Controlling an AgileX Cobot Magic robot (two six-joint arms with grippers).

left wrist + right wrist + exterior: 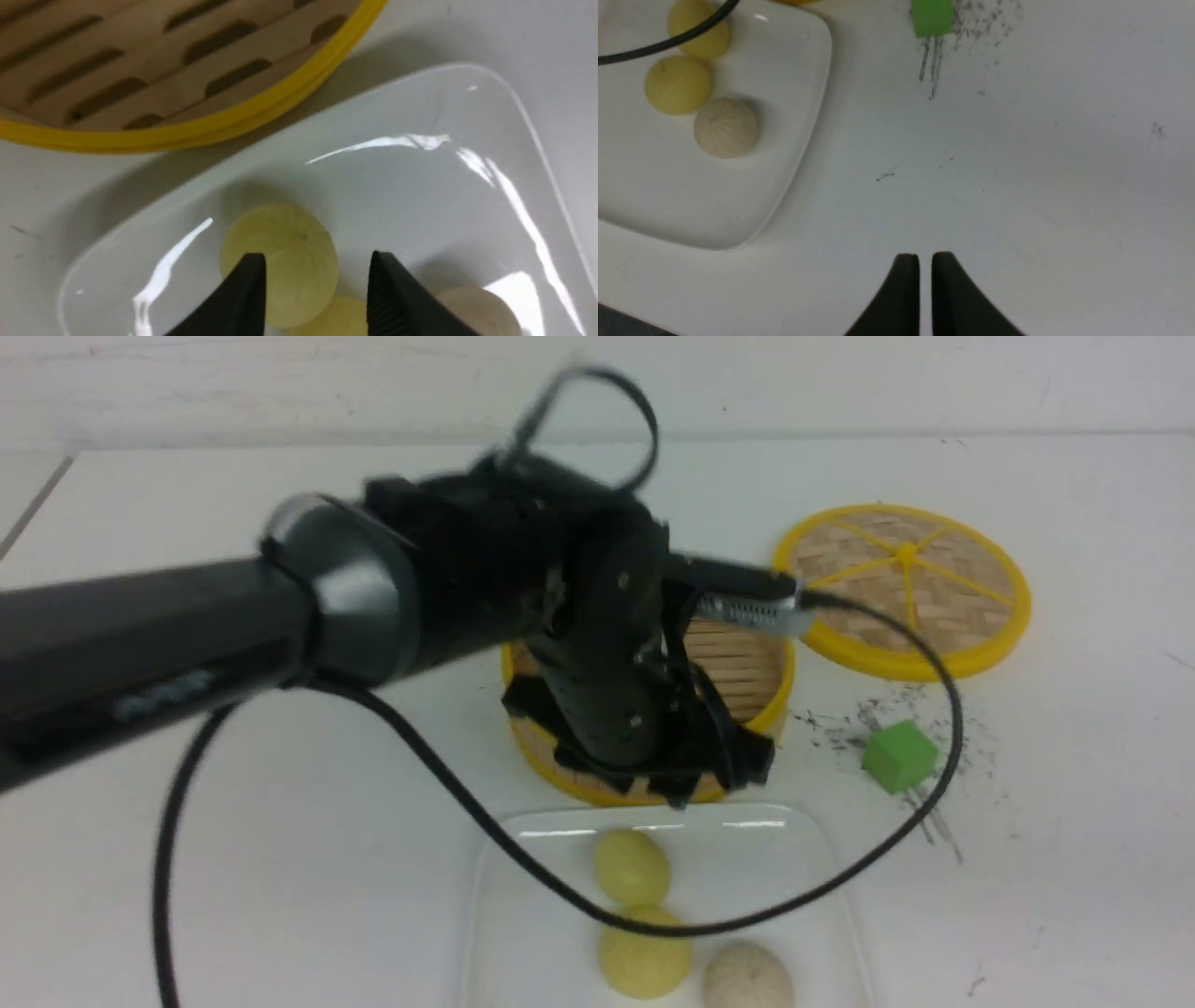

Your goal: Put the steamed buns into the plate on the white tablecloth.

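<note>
White glossy plate at the near edge of the surface, front view, all three steamed buns inside it; left arm above the bamboo steamer, black cable looping before the plate. Left wrist view: left tool parted and empty, framing one bun from above, apparently clear of it. Right wrist view: right tool nearly closed, holding nothing, over the surface beside the plate. Likely hazard on withdrawal: slack cable catching a bun, rolling it over the shallow rim.
</note>
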